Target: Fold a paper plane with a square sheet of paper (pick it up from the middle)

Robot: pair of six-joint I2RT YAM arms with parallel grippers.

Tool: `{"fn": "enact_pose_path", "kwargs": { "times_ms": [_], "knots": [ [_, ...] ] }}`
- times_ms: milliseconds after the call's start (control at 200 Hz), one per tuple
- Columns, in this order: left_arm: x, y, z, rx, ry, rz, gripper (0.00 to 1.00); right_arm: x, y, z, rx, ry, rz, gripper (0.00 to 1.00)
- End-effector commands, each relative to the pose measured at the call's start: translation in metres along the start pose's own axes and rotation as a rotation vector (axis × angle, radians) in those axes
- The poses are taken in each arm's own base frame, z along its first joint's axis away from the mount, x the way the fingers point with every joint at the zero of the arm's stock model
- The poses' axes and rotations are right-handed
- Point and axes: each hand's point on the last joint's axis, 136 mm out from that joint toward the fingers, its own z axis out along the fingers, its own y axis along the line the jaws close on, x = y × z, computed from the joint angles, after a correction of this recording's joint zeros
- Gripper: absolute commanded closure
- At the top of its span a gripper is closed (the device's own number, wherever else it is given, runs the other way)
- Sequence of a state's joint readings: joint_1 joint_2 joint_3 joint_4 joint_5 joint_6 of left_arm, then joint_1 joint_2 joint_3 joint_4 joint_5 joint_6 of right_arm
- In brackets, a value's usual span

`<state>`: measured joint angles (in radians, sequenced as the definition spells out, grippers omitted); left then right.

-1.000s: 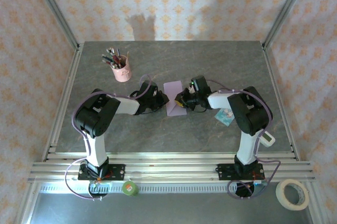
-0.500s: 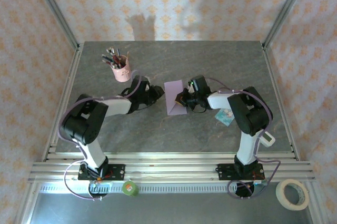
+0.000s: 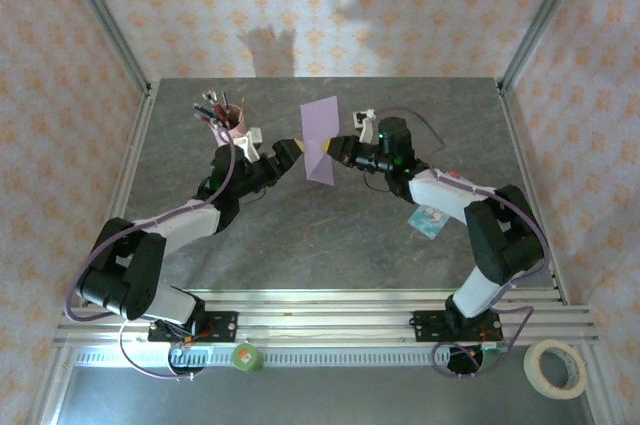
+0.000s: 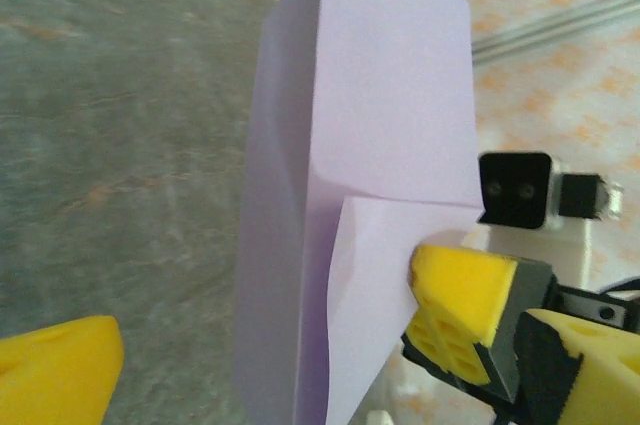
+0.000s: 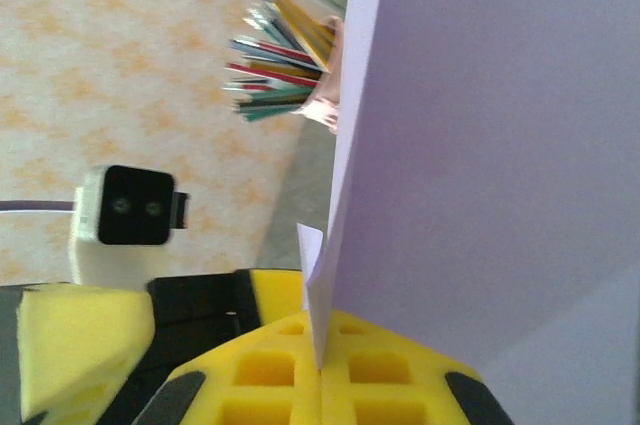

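Observation:
The square sheet of paper (image 3: 320, 135), pale lilac and folded over on itself, stands upright in the air above the middle of the table. My right gripper (image 3: 337, 149) is shut on its lower right edge; in the right wrist view the yellow pads (image 5: 300, 385) pinch the paper (image 5: 480, 145) at a curled corner, my right gripper (image 5: 335, 370) meeting on it. My left gripper (image 3: 286, 152) stands open just left of the sheet. In the left wrist view the paper (image 4: 370, 125) rises ahead of my left gripper (image 4: 325, 380), untouched by its fingers. A paper plane is out of view.
A pink pen cup (image 3: 229, 131) with several pens stands at the back left, close behind the left arm. A teal-and-white packet (image 3: 428, 220) lies under the right arm. A tape roll (image 3: 556, 367) and a green item (image 3: 246, 356) sit beyond the front rail.
The right gripper has lifted the paper off the table and carried it toward the back. The left gripper let go, opened wide and rose alongside it.

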<state>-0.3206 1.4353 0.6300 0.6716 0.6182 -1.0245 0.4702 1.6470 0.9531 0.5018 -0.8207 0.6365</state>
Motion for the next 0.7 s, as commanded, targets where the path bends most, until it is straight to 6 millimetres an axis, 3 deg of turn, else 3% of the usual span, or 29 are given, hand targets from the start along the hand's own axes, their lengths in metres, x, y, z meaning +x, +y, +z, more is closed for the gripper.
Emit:
{"fn": "enact_pose_path", "kwargs": {
  "times_ms": [0,150,470,696],
  "knots": [
    [0.002,-0.038,-0.004,0.192,0.026,0.016,0.01,-0.014,0.042,-0.005,-0.152,-0.010,-0.061,0.98],
    [0.009,-0.052,-0.001,0.288,0.060,0.008,0.05,-0.011,0.049,-0.005,-0.188,0.014,-0.047,0.97],
    [0.010,-0.061,0.000,0.337,0.063,0.062,0.32,-0.008,0.046,-0.006,-0.181,0.027,-0.027,0.97],
    [0.008,-0.053,0.001,0.265,0.057,0.116,0.50,-0.008,0.041,-0.005,-0.166,0.031,-0.017,0.96]
  ]
}}
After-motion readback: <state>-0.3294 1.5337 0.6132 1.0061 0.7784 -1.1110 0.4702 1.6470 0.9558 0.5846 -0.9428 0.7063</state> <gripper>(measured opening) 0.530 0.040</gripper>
